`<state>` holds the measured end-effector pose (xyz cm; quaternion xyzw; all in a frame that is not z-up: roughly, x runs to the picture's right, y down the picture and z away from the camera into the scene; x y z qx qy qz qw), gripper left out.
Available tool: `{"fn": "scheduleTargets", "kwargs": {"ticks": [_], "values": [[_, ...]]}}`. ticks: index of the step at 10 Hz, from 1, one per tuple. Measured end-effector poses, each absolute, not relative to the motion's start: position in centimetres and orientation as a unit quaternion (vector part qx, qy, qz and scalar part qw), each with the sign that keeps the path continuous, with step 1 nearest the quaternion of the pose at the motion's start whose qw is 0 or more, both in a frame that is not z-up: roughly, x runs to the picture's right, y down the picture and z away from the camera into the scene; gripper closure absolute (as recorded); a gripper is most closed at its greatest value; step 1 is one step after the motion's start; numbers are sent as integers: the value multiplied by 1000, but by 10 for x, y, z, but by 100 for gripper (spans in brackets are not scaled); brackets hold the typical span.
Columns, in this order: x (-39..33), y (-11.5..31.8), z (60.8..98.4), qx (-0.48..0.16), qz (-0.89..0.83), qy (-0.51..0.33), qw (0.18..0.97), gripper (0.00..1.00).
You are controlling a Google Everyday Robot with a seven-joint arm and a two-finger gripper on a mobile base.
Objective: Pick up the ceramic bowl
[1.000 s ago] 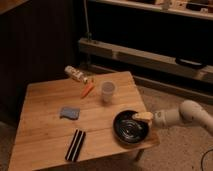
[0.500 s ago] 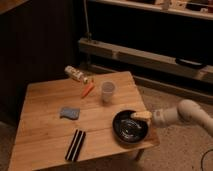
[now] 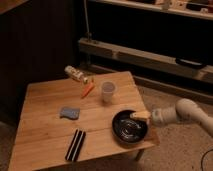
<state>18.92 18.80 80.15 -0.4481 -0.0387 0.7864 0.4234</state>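
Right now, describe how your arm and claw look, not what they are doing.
The arm is a thick, rounded, pale grey-white tube coming in from the right edge, with a bulging joint segment near its end. The claw at its tip has slim, tan-orange fingers, above the round glossy black ceramic bowl. No markings or labels are visible.

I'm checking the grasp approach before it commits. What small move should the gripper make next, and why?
Probably close on the rim. The gripper reaches in from the right, its tan finger lying over the right rim of the ceramic bowl, which sits flat near the front right corner of the wooden table. The bowl is not lifted, so securing the rim comes first.
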Motion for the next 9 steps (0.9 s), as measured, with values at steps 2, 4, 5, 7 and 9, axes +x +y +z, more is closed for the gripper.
{"fn": "scheduleTargets", "kwargs": {"ticks": [2,4,5,7,9], "values": [[186,190,805,-450,785,-34,424,20],[184,191,808,-452,784,-29,425,20],[183,191,809,-452,784,-28,425,20],[181,192,812,-453,784,-26,424,20],[182,193,812,-452,784,-24,425,34]]}}
